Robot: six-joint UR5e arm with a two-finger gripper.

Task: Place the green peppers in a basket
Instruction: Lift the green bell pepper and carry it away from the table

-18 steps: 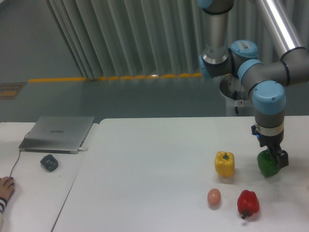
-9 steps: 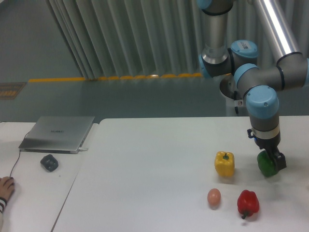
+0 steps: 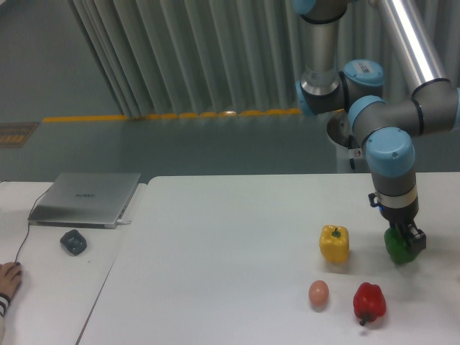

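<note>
Black two-finger fingers sit low over the glossy dark green lobed bell pepper, straddling its top, one finger on each side. They look closed onto it, but I can't confirm real contact or squeeze from this angle; the finger tips are partly lost against the dark skin.

Green pepper is at the right side of the white desk, roughly mid-depth. Its underside appears to be at or just above the desk surface; can't tell whether it's lifted.

Outward from there:
- yellow blocky bell pepper to the left of the green one, apart from it
- red glossy bell pepper nearer and slightly left, apart
- small tan egg-shaped item left of the red one
- grey closed laptop far left, dark grey mouse just near it
- someone's hand at the left edge

Progress, my read: early. Reach is done, grasp looks made or being made. Lift, carry and drop all remain. No basket visible anywhere in frame, so the destination is unknown from here; presumably off-camera. Only one green pepper in view, so one transfer should close it out.
</note>
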